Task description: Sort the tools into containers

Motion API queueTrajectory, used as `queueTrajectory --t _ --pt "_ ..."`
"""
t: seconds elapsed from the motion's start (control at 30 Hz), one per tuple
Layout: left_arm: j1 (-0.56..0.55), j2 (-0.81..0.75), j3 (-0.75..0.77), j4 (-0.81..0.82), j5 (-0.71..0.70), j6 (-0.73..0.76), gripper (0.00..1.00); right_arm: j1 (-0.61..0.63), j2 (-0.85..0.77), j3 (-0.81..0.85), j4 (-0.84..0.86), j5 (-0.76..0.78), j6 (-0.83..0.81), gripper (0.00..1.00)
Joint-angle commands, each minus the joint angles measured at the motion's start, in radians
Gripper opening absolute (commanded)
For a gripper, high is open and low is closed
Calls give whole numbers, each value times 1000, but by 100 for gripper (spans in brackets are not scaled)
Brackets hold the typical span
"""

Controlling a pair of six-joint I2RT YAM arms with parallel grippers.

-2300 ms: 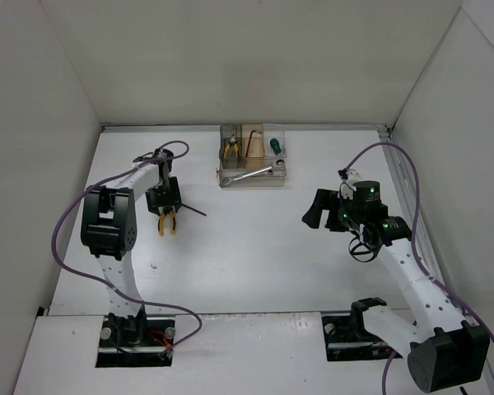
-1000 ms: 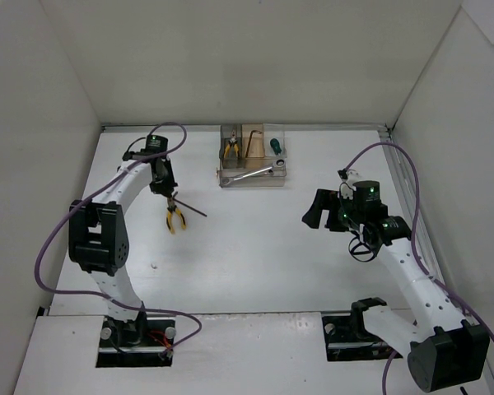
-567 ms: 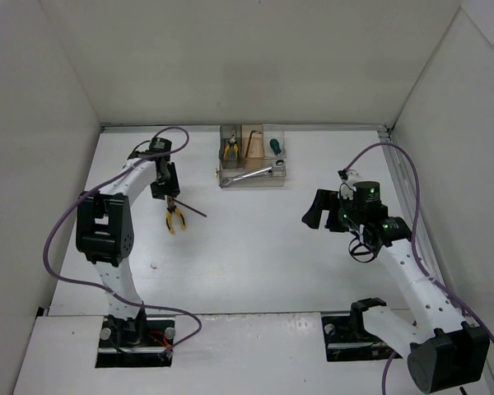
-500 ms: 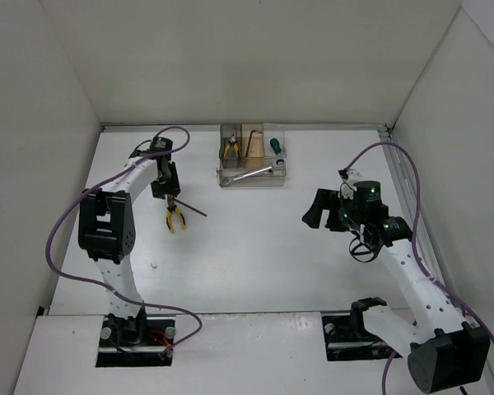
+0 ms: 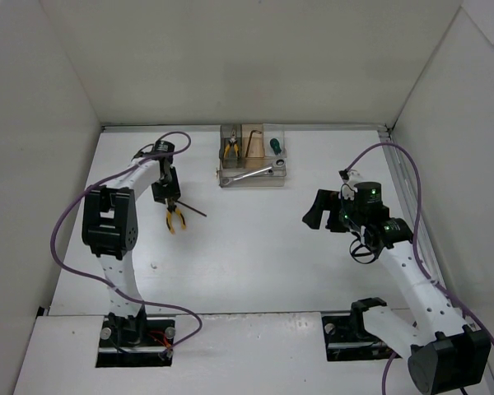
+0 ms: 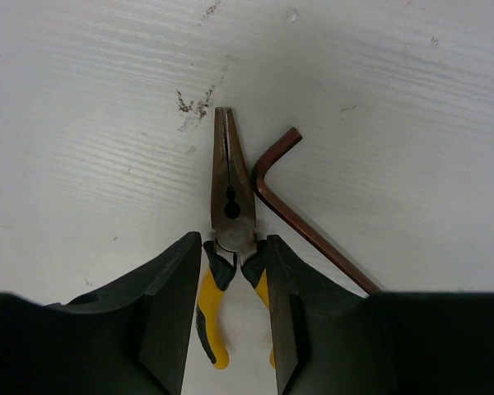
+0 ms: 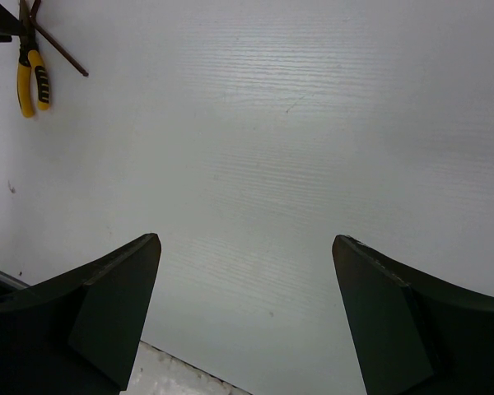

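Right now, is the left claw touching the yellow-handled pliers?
Cannot tell. In the left wrist view the left claw straddles the yellow-handled pliers near the pivot, fingers close on both sides, but neither contact nor a gap shows plainly.

Even, bright, diffuse light fills all views; no glare. The white table (image 6: 379, 74) ahead of the left gripper (image 6: 235, 271) is sharp, its grain crisp. Both pincers' own fingers (image 7: 107, 321) show as dark, soft-edged silhouettes, casting faint shadows.

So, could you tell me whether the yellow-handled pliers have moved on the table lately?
Yes: the yellow-handled pliers lie a little to the right of where they did, left of the clear plastic organizer box, tilted slightly.
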Motion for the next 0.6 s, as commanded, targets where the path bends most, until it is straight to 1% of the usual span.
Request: queueTrajectory --t 0.0,0.27,0.37,0.4,0.47,0.5,0.57 --pt "-5 -2 36 -6 -8 -11 33 2 6 15 40 -7 8 83" --pt "4 40 47 -13 -19 -24 30 2 6 12 40 0 8 83" --pt "4 49 61 -21 -14 -21 23 2 9 10 40 3 11 83" --pt "4 55 69 -28 -14 -20 15 4 10 10 40 3 9 83" --pt "4 57 73 -38 -14 -15 3 2 10 13 40 3 11 83" --pt "4 51 69 -36 -14 -14 0 2 12 13 40 4 13 83" --pt "4 23 55 -30 -17 -9 0 4 13 19 40 4 11 83"
